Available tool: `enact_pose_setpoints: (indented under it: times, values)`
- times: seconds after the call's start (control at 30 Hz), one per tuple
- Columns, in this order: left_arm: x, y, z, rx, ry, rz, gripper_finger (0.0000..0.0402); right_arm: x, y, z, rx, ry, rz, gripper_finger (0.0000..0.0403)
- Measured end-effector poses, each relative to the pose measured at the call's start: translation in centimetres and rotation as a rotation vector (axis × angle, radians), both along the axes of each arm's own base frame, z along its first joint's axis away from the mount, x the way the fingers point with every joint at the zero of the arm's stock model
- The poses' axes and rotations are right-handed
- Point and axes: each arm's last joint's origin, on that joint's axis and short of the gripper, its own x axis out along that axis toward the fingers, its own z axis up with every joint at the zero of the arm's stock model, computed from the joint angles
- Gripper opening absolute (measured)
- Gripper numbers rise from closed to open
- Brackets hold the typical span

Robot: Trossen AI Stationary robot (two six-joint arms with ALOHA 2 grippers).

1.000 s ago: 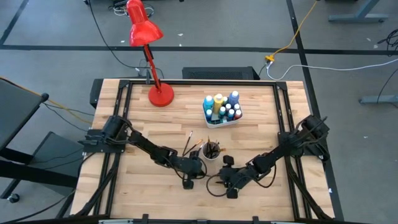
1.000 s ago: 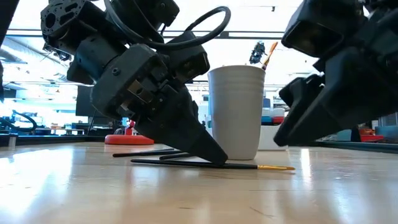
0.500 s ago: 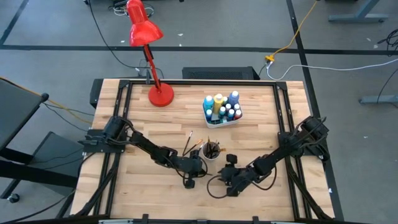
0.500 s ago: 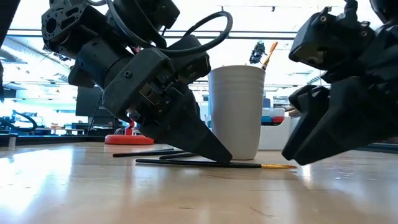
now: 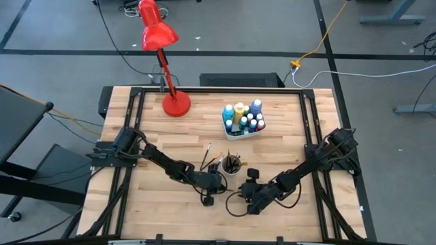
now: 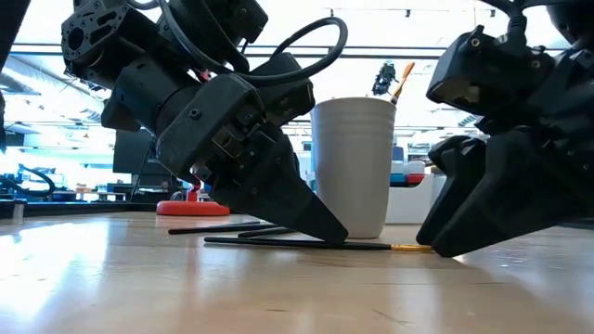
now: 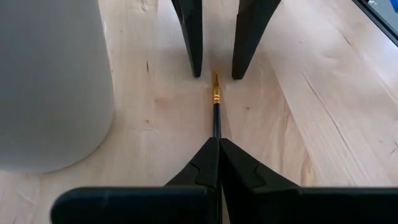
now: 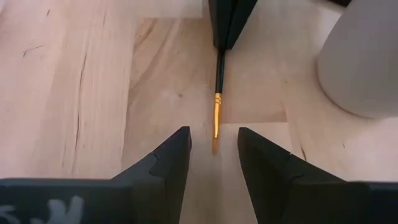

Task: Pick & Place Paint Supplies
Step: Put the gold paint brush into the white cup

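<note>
A thin black-handled brush [image 6: 278,243] with a gold ferrule [image 7: 216,97] lies level on the table in front of a white cup [image 6: 351,167] that holds other brushes. My left gripper [image 7: 215,142] is shut on the brush; in the high view it [image 5: 222,188] sits near the cup [image 5: 231,165]. My right gripper [image 8: 215,144] faces it, open, one finger on each side of the bristle tip [image 8: 215,132] without touching. A white tray of paint bottles [image 5: 243,120] stands farther back. Two more brushes [image 5: 208,158] lie left of the cup. My left gripper pinches the brush's black handle [image 7: 216,127] between its two fingers, a short way behind the gold ferrule. The fingers slant down from the table's left and lie along the brush. The brush lies level at the table top, its handle end [image 6: 218,240] sticking out behind the fingers.
A red desk lamp [image 5: 170,82] stands at the table's far left, its base [image 5: 176,105] on the wood. The cup stands close beside both grippers on their far side. Bare wood lies toward the near edge [image 5: 225,228].
My right gripper has come down, so its open fingers now stand around the brush's bristle end. My left gripper has stayed shut on the brush, which still lies at the table top.
</note>
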Motion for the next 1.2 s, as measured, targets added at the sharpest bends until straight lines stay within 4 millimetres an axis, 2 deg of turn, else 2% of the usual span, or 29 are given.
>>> enact_pose_setpoints:
  times: [0.1, 0.2, 0.4, 0.47, 0.63, 0.77, 1.0, 1.2]
  values:
    - [0.0, 0.0, 0.0, 0.000, 0.000, 0.000, 0.0013, 0.0, 0.0, -0.1, 0.002, 0.000, -0.002, 0.0136]
    - [0.0, 0.0, 0.0, 0.000, 0.000, 0.000, 0.0013, 0.0, 0.0, -0.1, 0.002, 0.004, -0.001, 0.0114]
    - [0.0, 0.0, 0.0, 0.000, 0.000, 0.000, 0.0013, 0.0, 0.0, -0.2, 0.029, 0.018, 0.002, 0.0024]
    - [0.0, 0.0, 0.0, 0.000, 0.000, 0.000, 0.0013, -0.1, 0.0, -0.3, 0.034, 0.036, 0.010, 0.0008]
    - [0.0, 0.0, 0.0, -0.001, -0.002, 0.000, 0.0013, -0.2, -0.1, -0.2, 0.055, 0.060, -0.004, 0.0008]
    - [0.1, 0.0, 0.1, 0.014, -0.009, 0.012, 0.0018, -0.4, -0.1, 0.6, 0.039, 0.055, 0.053, 0.0004]
    - [0.2, 0.0, 0.7, 0.042, -0.018, 0.000, 0.0058, -1.0, -0.4, 3.0, 0.037, 0.037, 0.082, 0.0001]
    - [0.2, 0.0, 1.2, 0.053, -0.010, -0.014, 0.0085, -0.5, -0.6, 3.6, 0.058, -0.011, 0.085, 0.0005]
